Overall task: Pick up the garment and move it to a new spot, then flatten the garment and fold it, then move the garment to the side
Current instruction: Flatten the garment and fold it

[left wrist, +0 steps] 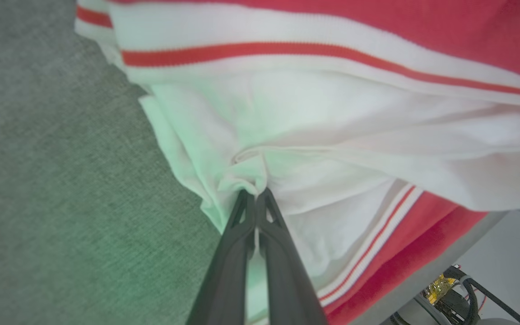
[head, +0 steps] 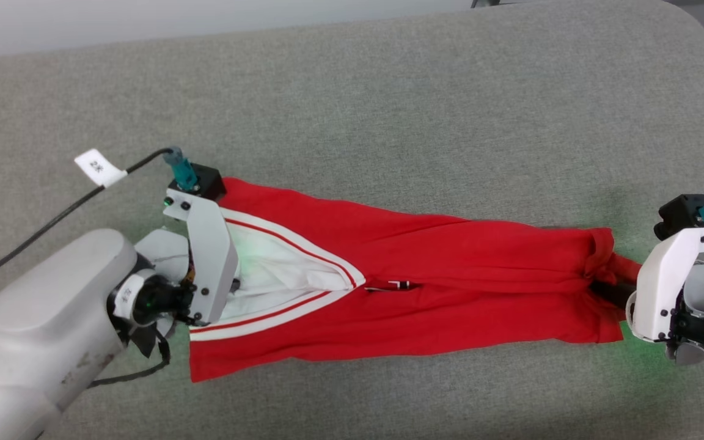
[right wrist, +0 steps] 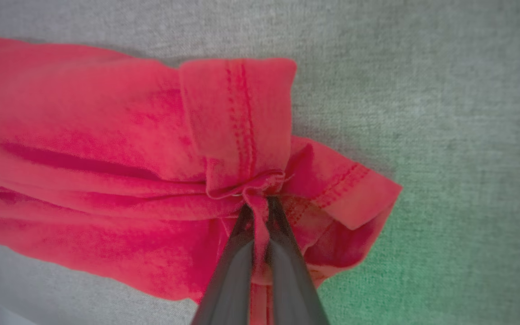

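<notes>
The left gripper [left wrist: 255, 195] has its two dark fingers pressed tight together on a small pinch of white cloth. That pinch sits at the end of the garment [head: 462, 275] where the striped trim [head: 303, 244] frames the white fabric. The right gripper [right wrist: 259, 202] is clenched the same way on a bunched fold of the red hem [right wrist: 242, 117] at the opposite end. Between them the garment lies across the grey padded surface [head: 388, 91] as a long, narrow band, creased lengthwise, with its sides folded in. To me, holding it by both ends looks like a way to carry or stretch it as one piece, so the slack pulls out along its length. Each grip seems to be near the middle of its end instead of at a corner, which would explain why the cloth gathers instead of spreading flat. Both pinches are thin, so I'd guess a firm pull could slip one free. A black cable with a white tag [head: 96, 168] trails off behind the left wrist, apart from the fabric.
</notes>
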Controlling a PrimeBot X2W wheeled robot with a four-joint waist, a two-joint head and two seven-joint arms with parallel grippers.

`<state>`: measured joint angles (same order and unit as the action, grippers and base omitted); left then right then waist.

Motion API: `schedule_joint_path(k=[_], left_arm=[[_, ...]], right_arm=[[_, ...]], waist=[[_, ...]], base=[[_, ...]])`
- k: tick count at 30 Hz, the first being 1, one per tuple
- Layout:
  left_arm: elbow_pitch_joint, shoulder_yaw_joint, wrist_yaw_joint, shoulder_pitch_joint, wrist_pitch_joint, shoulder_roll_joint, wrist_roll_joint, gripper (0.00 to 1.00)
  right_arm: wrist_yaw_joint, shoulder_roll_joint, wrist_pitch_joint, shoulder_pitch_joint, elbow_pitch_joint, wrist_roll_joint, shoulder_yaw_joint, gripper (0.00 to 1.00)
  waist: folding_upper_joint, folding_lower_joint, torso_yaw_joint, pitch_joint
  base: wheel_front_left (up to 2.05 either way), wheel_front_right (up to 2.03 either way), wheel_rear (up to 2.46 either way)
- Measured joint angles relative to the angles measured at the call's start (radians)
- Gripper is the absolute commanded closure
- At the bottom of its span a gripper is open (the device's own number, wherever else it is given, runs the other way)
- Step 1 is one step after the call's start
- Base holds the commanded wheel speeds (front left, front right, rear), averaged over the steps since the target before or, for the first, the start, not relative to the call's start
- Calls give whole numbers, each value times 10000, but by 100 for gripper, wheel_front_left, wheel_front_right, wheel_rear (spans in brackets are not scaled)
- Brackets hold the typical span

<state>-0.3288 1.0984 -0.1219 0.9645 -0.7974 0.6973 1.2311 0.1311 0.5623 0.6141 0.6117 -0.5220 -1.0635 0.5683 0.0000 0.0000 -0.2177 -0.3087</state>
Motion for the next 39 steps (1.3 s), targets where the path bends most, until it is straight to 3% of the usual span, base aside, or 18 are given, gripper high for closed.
schedule_joint_path(k=[4, 5, 6, 8, 9, 10, 12, 16, 18, 24, 30, 39], left_arm=[[-395, 23, 169, 36, 54, -153, -2, 100], [-476, 29, 180, 35, 58, -186, 0, 96], [-531, 48, 255, 35, 113, -213, -13, 87], [-662, 75, 295, 20, 245, -249, -73, 57], [-709, 71, 313, -4, 309, -251, -81, 52], [-740, 82, 343, -21, 372, -249, -104, 40], [-777, 104, 399, -51, 458, -211, -165, 0], [-704, 96, 533, -141, 882, -63, -313, 0], [-658, 8, 562, -220, 1106, -17, -314, 0], [-407, -182, 541, -401, 2123, 190, -591, 0], [-48, -562, 587, -854, 4096, 272, -1011, 0], [276, -1390, 249, -2122, 7568, 336, -1317, 0]], right_arm=[[0, -274, 35, 112, -359, 75, -75, 100], [0, -324, 36, 125, -437, 77, -84, 100], [0, -353, 36, 130, -510, 81, -84, 100], [0, -418, 35, 129, -631, 92, -100, 100], [0, -439, 35, 128, -683, 92, -104, 100], [-2, -460, 38, 123, -723, 94, -102, 98], [-2, -491, 79, 100, -788, 96, -109, 87], [0, -462, -151, -35, -773, 199, -134, 51], [0, -414, -274, -98, -825, 276, -176, 0], [0, -303, -451, -333, -917, 548, -267, 0], [0, -71, -1137, -710, -416, 734, -391, 0], [0, 462, -3613, -1589, 938, 1764, -564, 0]], waist=[[0, 0, -27, 85], [0, 0, -23, 127], [0, 0, -18, 176], [0, 0, -4, 290], [0, 1, 1, 355], [0, 0, 9, 424], [0, 1, 28, 573], [1, 0, 63, 894], [0, 0, 83, 1056], [0, 0, 154, 1493], [0, 1, 239, 1827], [0, 0, 353, 2377]], base=[[0, 0, 0], [0, 0, 0], [0, 0, 0], [0, 0, 0], [0, 0, 0], [0, 0, 0], [0, 0, 0], [0, 0, 0], [0, 0, 0], [0, 0, 0], [0, 0, 0], [0, 0, 0]])
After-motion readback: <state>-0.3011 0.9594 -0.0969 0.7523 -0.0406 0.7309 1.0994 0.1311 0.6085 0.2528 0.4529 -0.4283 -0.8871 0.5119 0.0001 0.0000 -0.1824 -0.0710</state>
